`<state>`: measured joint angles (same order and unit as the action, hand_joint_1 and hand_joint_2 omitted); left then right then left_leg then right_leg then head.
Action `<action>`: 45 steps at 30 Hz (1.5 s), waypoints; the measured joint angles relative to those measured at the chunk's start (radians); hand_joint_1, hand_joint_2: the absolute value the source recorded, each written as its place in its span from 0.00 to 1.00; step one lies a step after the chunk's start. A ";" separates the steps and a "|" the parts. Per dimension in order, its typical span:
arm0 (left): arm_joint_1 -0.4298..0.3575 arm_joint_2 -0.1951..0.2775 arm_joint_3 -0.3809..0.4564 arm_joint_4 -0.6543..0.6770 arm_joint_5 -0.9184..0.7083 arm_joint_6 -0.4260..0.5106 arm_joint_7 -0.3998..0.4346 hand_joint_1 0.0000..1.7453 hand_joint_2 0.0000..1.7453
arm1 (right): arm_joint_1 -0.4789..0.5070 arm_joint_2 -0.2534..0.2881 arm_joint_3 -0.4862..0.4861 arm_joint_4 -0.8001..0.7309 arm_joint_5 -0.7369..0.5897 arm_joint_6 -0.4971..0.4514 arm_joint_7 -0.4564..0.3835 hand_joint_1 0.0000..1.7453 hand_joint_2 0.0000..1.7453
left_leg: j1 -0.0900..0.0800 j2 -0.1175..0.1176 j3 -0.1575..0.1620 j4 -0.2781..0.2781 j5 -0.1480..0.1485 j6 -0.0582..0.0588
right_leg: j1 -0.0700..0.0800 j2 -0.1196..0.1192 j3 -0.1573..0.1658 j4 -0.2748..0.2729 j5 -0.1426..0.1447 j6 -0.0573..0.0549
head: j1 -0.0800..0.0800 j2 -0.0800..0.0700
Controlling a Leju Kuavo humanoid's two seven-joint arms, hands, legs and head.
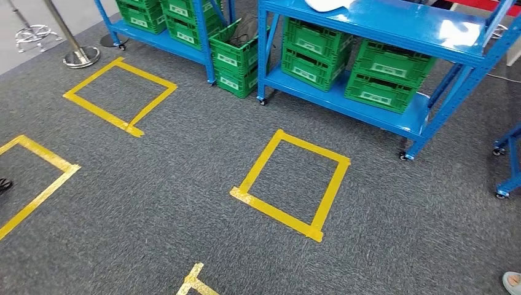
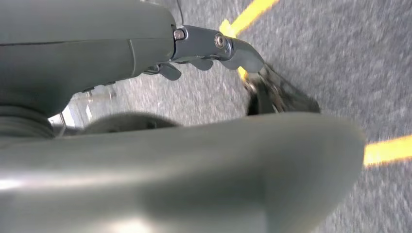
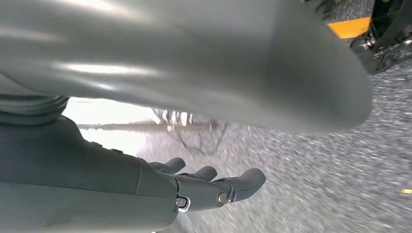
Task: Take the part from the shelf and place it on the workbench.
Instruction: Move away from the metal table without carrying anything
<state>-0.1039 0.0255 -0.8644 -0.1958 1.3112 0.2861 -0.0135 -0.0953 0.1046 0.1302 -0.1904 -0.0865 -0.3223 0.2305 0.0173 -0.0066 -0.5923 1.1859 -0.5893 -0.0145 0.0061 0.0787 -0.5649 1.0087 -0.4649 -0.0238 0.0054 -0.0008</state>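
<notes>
- Looking down through the head view, I saw grey carpet marked with yellow tape squares (image 1: pixel 292 184), which I judged to be standing spots for the robot, one lying just in front of the nearer shelf (image 1: pixel 393 37).
- That blue shelf carried green crates (image 1: pixel 384 77) on its lower level and something white (image 1: pixel 329 5) at the far edge of its upper level; I could not tell whether that was the part.
- My left robot hand (image 2: pixel 214 48) hung at the side over the carpet, fingers apart and holding nothing.
- My right robot hand (image 3: pixel 209 187) hung the same way, fingers loosely extended and empty, which suited walking rather than reaching.
- I judged the task barely begun: the shelf was well apart from both hands, so an approach had to come first.
- A shoe (image 1: pixel 512 283) at the edge meant a person stood near.
</notes>
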 joint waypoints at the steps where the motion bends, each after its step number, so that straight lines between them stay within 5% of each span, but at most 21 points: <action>1: 0.001 0.001 0.000 0.000 0.000 0.000 0.000 0.00 0.00 | 0.001 -0.001 0.000 0.000 -0.001 0.009 0.004 0.00 0.00 | 0.002 -0.022 0.023 -0.063 0.033 0.001 | 0.000 0.014 -0.001 0.003 -0.001 0.004 | -0.004 0.000; 4: -0.001 0.001 0.000 0.001 0.000 0.002 0.000 0.00 0.00 | 0.000 -0.009 0.001 0.000 -0.006 0.028 0.010 0.00 0.00 | 0.005 -0.069 0.061 -0.166 0.061 0.008 | -0.001 0.050 -0.014 0.013 -0.003 0.024 | -0.007 0.000; 6: -0.004 0.000 0.000 0.000 0.001 0.003 0.001 0.00 0.00 | 0.004 -0.013 0.001 0.000 -0.008 0.017 0.010 0.00 0.00 | 0.004 -0.048 0.070 -0.172 0.063 0.020 | -0.004 0.068 -0.026 0.013 -0.001 0.036 | -0.005 0.000; 8: -0.005 0.000 0.000 0.001 0.001 0.003 0.003 0.00 0.00 | 0.008 -0.013 0.002 0.000 -0.009 0.001 0.010 0.00 0.00 | 0.006 -0.023 0.079 -0.176 0.066 0.030 | -0.003 0.029 -0.046 0.043 -0.021 0.045 | 0.004 0.000; 10: -0.003 0.000 0.000 0.001 0.002 0.002 0.004 0.00 0.00 | 0.007 -0.012 0.004 0.000 -0.009 -0.008 0.008 0.00 0.00 | 0.003 0.003 0.080 -0.177 0.066 0.037 | -0.005 -0.038 -0.089 0.144 -0.081 0.053 | 0.021 0.000; 12: 0.001 0.000 0.000 0.001 0.003 0.000 0.005 0.00 0.00 | 0.005 -0.011 0.006 0.000 -0.010 -0.011 0.005 0.00 0.00 | -0.002 0.034 0.080 -0.177 0.063 0.042 | -0.009 -0.063 -0.140 0.256 -0.130 0.058 | 0.031 0.000; 13: 0.002 0.000 0.000 0.001 0.004 0.000 0.005 0.00 0.00 | 0.005 -0.011 0.007 0.000 -0.010 -0.012 0.004 0.00 0.00 | -0.004 0.048 0.081 -0.177 0.061 0.043 | -0.009 -0.067 -0.147 0.275 -0.131 0.058 | 0.033 0.000; 14: 0.002 0.000 0.000 0.001 0.004 -0.001 0.005 0.00 0.00 | 0.005 -0.011 0.007 0.000 -0.010 -0.012 0.003 0.00 0.00 | -0.005 0.060 0.083 -0.177 0.059 0.043 | -0.009 -0.070 -0.136 0.257 -0.113 0.056 | 0.034 0.000; 17: -0.002 -0.001 0.000 0.001 0.005 -0.006 0.004 0.00 0.00 | 0.006 -0.011 0.008 0.000 -0.010 -0.012 0.003 0.00 0.00 | -0.009 0.084 0.091 -0.177 0.050 0.038 | -0.001 -0.098 -0.041 0.075 -0.035 0.040 | 0.037 0.000; 19: -0.005 -0.001 0.000 0.001 0.005 -0.009 0.003 0.00 0.00 | 0.006 -0.011 0.008 0.000 -0.010 -0.012 0.003 0.00 0.00 | -0.010 0.096 0.093 -0.178 0.047 0.030 | 0.008 -0.112 -0.007 0.019 -0.025 0.028 | 0.037 0.000; 21: -0.008 -0.002 0.000 0.000 0.006 -0.010 0.003 0.00 0.00 | 0.006 -0.012 0.008 0.000 -0.010 -0.013 0.003 0.00 0.00 | -0.008 0.102 0.095 -0.181 0.046 0.021 | 0.008 -0.101 0.001 0.009 -0.019 0.020 | 0.037 0.000; 24: -0.011 -0.002 0.000 0.000 0.006 -0.010 0.003 0.00 0.00 | 0.003 -0.012 0.008 0.000 -0.010 -0.013 0.003 0.00 0.00 | -0.003 0.049 0.065 -0.117 0.008 0.007 | -0.003 -0.086 0.019 -0.020 -0.006 0.007 | 0.028 0.000; 27: -0.007 -0.001 0.000 0.000 0.006 -0.011 0.004 0.00 0.00 | -0.001 -0.009 0.008 0.000 -0.010 -0.009 0.007 0.00 0.00 | 0.000 0.013 -0.038 0.066 -0.049 -0.001 | -0.003 -0.070 0.021 -0.023 -0.008 0.003 | 0.010 0.000; 29: -0.004 0.000 0.000 0.000 0.004 -0.013 0.005 0.00 0.00 | 0.000 -0.008 0.008 0.000 -0.010 -0.005 0.011 0.00 0.00 | 0.002 0.012 -0.060 0.075 -0.018 -0.003 | -0.004 -0.055 0.024 -0.021 -0.013 0.005 | 0.002 0.000; 32: -0.001 0.003 0.000 0.001 0.002 -0.014 0.009 0.00 0.00 | 0.001 -0.007 0.010 0.000 -0.008 -0.001 0.021 0.00 0.00 | 0.004 0.003 0.012 -0.106 0.074 0.002 | -0.004 -0.039 0.026 -0.011 -0.027 0.019 | -0.010 0.000; 34: -0.005 0.004 0.000 0.001 0.001 -0.015 0.013 0.00 0.00 | 0.001 -0.007 0.013 0.000 -0.006 -0.001 0.026 0.00 0.00 | 0.002 -0.004 0.043 -0.172 0.077 0.013 | -0.003 -0.035 0.025 -0.003 -0.035 0.034 | -0.013 0.000; 37: -0.006 0.003 0.000 0.001 -0.001 -0.015 0.019 0.00 0.00 | 0.002 -0.007 0.017 0.000 -0.004 -0.001 0.029 0.00 0.00 | 0.001 0.000 0.061 -0.181 0.068 0.037 | -0.005 -0.039 0.031 0.018 -0.041 0.051 | -0.005 0.000; 39: -0.003 0.004 0.000 0.001 -0.004 -0.013 0.022 0.00 0.00 | 0.001 -0.007 0.018 0.000 -0.001 0.001 0.030 0.00 0.00 | 0.001 0.006 0.081 -0.183 0.065 0.048 | -0.009 -0.054 -0.004 0.083 -0.081 0.060 | 0.005 0.000; 42: 0.000 0.005 0.000 0.002 -0.007 -0.012 0.025 0.00 0.00 | 0.001 -0.007 0.019 0.000 0.000 0.004 0.031 0.00 0.00 | -0.005 0.013 0.096 -0.183 0.055 0.052 | -0.012 -0.068 -0.107 0.258 -0.148 0.069 | 0.017 0.000; 43: 0.000 0.005 0.000 0.002 -0.007 -0.012 0.026 0.00 0.00 | 0.003 -0.007 0.020 0.000 0.000 0.005 0.031 0.00 0.00 | -0.006 0.014 0.102 -0.183 0.049 0.052 | -0.012 -0.069 -0.127 0.275 -0.141 0.068 | 0.019 0.000; 45: 0.001 0.005 0.000 0.002 -0.007 -0.012 0.028 0.00 0.00 | 0.008 -0.007 0.022 0.000 0.001 0.005 0.031 0.00 0.00 | -0.009 0.015 0.120 -0.184 0.034 0.050 | -0.010 -0.069 -0.119 0.199 -0.072 0.057 | 0.025 0.000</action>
<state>-0.1031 0.0301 -0.8648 -0.1938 1.3038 0.2739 0.0146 -0.0872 0.0977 0.1524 -0.1904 -0.0857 -0.3171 0.2617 0.0081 0.0081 -0.4725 1.0024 -0.5551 0.0355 -0.0043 0.0093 -0.6838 1.2076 -0.5368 0.0328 0.0300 -0.0008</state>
